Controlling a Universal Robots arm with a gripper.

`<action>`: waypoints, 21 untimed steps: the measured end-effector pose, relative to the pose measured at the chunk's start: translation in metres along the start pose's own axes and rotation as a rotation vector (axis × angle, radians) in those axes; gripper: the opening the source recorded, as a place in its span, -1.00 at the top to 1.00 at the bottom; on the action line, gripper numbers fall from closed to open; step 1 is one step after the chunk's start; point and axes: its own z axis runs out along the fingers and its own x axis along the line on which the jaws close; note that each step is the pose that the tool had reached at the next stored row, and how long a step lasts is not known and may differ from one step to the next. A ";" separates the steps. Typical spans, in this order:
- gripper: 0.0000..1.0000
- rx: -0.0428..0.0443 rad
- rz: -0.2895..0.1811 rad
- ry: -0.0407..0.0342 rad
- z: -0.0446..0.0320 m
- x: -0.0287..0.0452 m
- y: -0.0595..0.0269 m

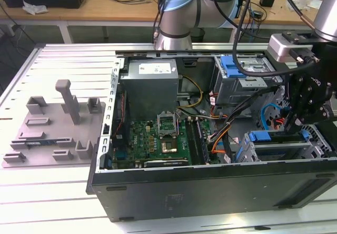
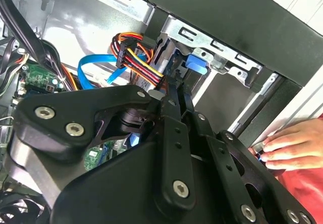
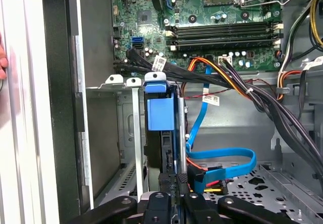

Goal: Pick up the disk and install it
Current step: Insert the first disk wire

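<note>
The disk (image 3: 160, 114) stands on edge in the drive cage (image 3: 113, 133) at the front corner of the open computer case. Its blue carrier handle faces the motherboard, and the dark drive body runs back from it. In the exterior view the disk (image 1: 260, 136) sits in the cage at the lower right. My black gripper (image 3: 174, 179) is over the end of the disk away from the handle, with its fingers close together on the disk's edge. In the second wrist view the gripper (image 2: 175, 95) reaches toward the blue handle of the disk (image 2: 197, 65). The gripper (image 1: 290, 122) hangs above the cage.
Blue and multicoloured cables (image 3: 222, 158) lie right beside the disk. The motherboard (image 1: 158, 139) and grey power supply (image 1: 150, 86) fill the case's middle. A second blue carrier (image 1: 231, 65) sits in the rear bay. A person's hand (image 2: 290, 146) is over the table beside the case. A grey fixture (image 1: 52, 128) stands at the exterior view's left.
</note>
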 end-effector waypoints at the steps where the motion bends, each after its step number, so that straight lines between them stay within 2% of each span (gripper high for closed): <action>1: 0.67 0.0000 0.000 0.0000 0.0004 0.0000 0.0000; 16: 0.67 0.0000 0.000 0.0002 0.0075 -0.0006 0.0002; 17: 0.17 0.0000 0.000 0.0001 0.0007 0.0001 -0.0001; 18: 0.04 0.0000 0.000 0.0000 -0.0060 0.0008 -0.0004; 20: 0.04 0.0001 0.000 0.0011 -0.0179 0.0010 -0.0009; 21: 0.04 0.0009 -0.001 0.0205 -0.0287 -0.0026 -0.0012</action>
